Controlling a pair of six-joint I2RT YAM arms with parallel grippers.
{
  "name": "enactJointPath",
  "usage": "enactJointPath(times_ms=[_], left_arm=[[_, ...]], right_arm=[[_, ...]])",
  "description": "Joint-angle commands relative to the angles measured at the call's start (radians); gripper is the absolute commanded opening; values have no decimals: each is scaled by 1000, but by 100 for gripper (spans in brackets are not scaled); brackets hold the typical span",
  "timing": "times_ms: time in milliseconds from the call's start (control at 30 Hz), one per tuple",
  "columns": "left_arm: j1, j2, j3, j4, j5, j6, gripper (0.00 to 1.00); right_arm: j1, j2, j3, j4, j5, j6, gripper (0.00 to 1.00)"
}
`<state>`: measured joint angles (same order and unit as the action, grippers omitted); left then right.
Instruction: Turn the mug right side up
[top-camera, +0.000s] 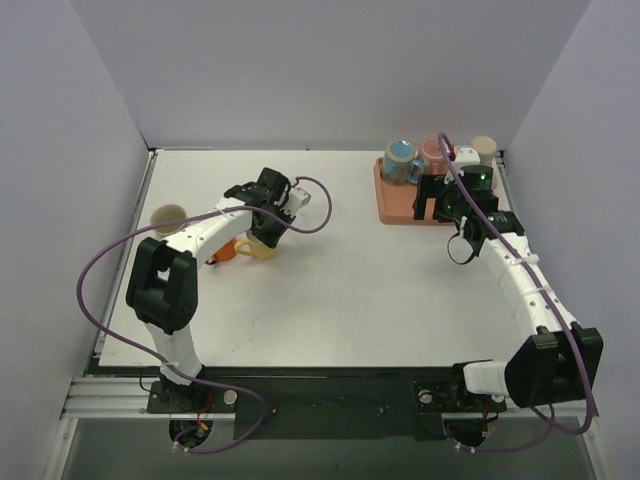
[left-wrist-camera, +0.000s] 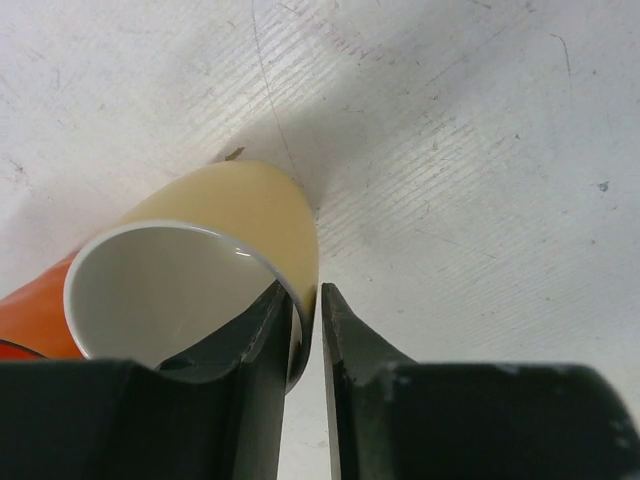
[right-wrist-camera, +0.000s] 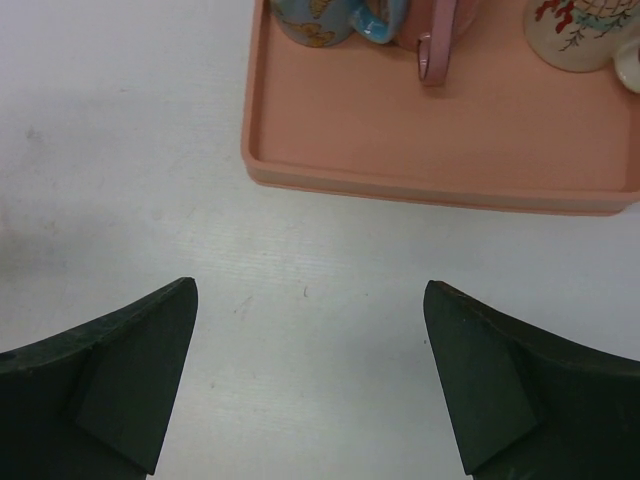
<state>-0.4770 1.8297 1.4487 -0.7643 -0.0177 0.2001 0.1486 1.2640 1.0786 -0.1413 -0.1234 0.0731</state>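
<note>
The mug (left-wrist-camera: 250, 205) is cream with a white inside. It stands upright at the table's left middle (top-camera: 243, 250), with its mouth facing the left wrist camera. My left gripper (left-wrist-camera: 305, 296) is shut on the mug's rim, one finger inside the mouth and one outside; in the top view it (top-camera: 266, 232) sits just above the mug. My right gripper (right-wrist-camera: 310, 290) is open and empty over bare table just in front of the pink tray (right-wrist-camera: 400, 160), at the right in the top view (top-camera: 432, 206).
The pink tray (top-camera: 400, 208) at the back right holds a blue mug (top-camera: 400, 160), a pink mug (top-camera: 436, 154) and a white mug (top-camera: 466, 157). A beige cup (top-camera: 484, 147) stands at the left edge.
</note>
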Motion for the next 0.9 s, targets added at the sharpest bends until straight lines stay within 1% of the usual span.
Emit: enactJointPath(times_ms=[0,33,67,100,133,167,200,300,400,433,500,600,767,800,867], left_arm=[[12,-30,4,37,18,19,33],[14,-33,4,34,18,27,36],[17,-41,6,30,18,30,42],[18,-49,7,28,42,32,43],[23,-61,9,28,48,32,50],[24,-70,10,25,51,33,52],[28,-85,15,20,61,35,57],[29,-116,39,-16,74,41,58],[32,-159,100,-62,73,42,58],[34,-174,116,-76,71,36,59],[38,-211,151,-89,84,32,59],[44,-266,183,-86,116,27,59],[61,-296,168,-33,113,-30,59],[63,-294,168,-32,113,-42,59],[70,-287,174,-29,114,-54,59]], right_arm=[[-90,125,111,5,-56,-50,89],[-119,146,142,6,-61,-45,88],[-132,188,162,8,-59,-41,86],[-158,239,197,8,-56,-38,85],[-164,259,211,9,-29,-39,84],[-170,311,248,11,-13,-42,82],[-176,342,260,17,4,-55,81],[-175,478,367,20,50,-102,77],[-179,612,484,0,64,-162,63],[-178,674,550,-13,74,-173,63],[-179,754,624,-27,99,-200,62],[-179,830,690,-27,114,-239,61],[-179,942,785,-24,94,-257,59],[-176,954,797,-32,99,-253,56],[-178,998,848,-49,119,-240,52]])
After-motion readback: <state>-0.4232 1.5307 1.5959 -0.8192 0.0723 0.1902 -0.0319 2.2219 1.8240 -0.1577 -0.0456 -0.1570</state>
